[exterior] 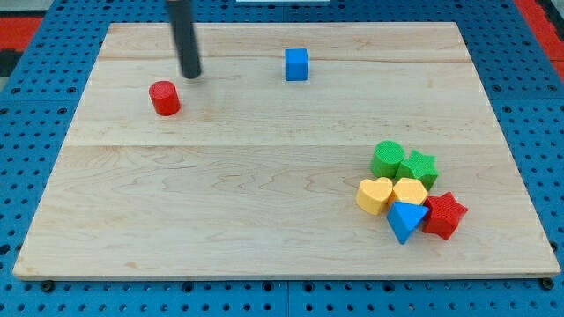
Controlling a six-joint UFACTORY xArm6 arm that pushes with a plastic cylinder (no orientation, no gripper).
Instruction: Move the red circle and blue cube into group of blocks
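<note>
The red circle [164, 98] sits on the wooden board at the upper left. The blue cube [296, 64] sits near the top middle. My tip [191, 76] rests on the board just above and to the right of the red circle, a small gap apart, and well left of the blue cube. The group of blocks lies at the lower right: a green circle [386, 159], a green star [419, 167], a yellow heart [374, 195], a yellow block [410, 191], a blue triangle [405, 220] and a red star [444, 215], packed together.
The wooden board [264, 220] lies on a blue pegboard surface [26, 176]. The group sits close to the board's right edge and bottom edge.
</note>
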